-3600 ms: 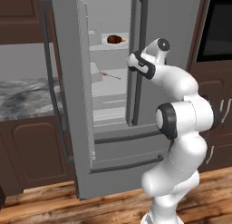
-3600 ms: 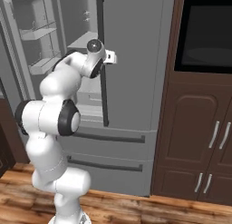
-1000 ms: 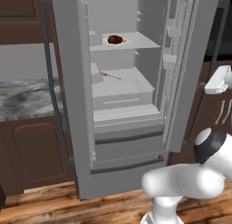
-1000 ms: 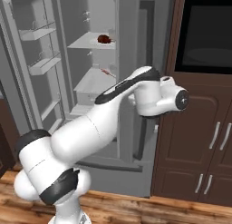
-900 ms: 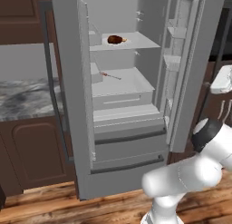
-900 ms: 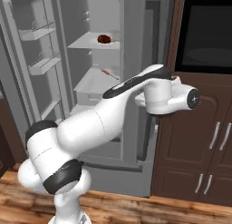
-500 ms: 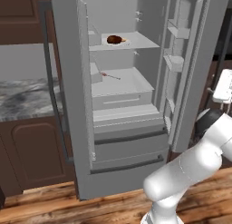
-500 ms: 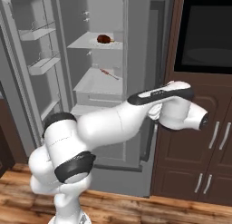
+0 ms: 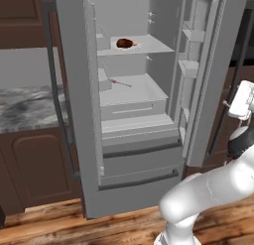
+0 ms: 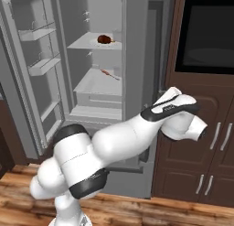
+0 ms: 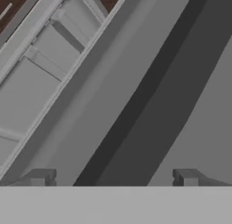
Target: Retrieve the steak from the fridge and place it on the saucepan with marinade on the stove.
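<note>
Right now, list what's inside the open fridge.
The fridge holds the steak on its upper shelf and a thin red-tipped item below; the bottom drawer's contents are hidden.

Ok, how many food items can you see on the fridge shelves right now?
2: the steak on the upper shelf, and a thin reddish item I can't identify on the shelf below. The open door and fridge walls may hide others.

The fridge [image 9: 74, 140] is finished in matt grey metal, with smooth pale plastic shelves [image 9: 136, 46] inside. The steak [image 9: 125, 42] is rendered dull reddish-brown. At left, a veined stone countertop [image 9: 25, 107] is seen above dark wood cabinets [image 9: 34, 169]; the floor [image 9: 59, 224] is glossy planked wood.
</note>
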You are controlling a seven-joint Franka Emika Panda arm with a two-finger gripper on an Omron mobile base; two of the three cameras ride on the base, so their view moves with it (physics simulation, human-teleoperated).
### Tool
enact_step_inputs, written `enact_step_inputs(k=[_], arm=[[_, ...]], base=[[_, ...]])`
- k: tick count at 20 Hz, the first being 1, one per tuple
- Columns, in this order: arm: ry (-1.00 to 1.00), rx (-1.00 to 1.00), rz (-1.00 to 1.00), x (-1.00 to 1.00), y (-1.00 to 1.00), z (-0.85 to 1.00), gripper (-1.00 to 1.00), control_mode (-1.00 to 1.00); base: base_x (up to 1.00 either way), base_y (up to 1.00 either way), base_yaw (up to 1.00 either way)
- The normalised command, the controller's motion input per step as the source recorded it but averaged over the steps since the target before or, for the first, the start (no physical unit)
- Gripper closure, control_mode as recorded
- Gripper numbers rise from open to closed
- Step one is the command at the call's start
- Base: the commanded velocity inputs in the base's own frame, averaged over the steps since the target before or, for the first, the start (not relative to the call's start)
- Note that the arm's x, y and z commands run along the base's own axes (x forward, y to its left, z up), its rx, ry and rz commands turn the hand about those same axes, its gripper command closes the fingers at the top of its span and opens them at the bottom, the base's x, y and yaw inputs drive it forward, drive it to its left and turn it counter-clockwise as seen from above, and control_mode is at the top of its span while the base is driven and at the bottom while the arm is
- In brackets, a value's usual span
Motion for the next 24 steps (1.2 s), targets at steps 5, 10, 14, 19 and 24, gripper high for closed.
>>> enact_step_inputs(k=[5,10,14,19,24], arm=[[0.20,0.00,-0.21,1.00,0.62,-0.16,-1.00,-1.00],[0.55,0.00,-0.16,0.76,1.00,-0.45,-1.00,-1.00],[0.30,0.01,-0.31,0.18,0.89,-0.27,-1.00,-1.00],[0.00,0.00,-0.63,-0.21,0.10,-0.01,-1.00,-1.00],[-0.09,0.00,-0.58,-0.51,-0.08,0.21,-1.00,-1.00]], base=[[0.00,0.00,0.00],[0.00,0.00,0.00],[0.00,0.00,0.00],[0.00,0.00,0.00],[0.00,0.00,0.00]])
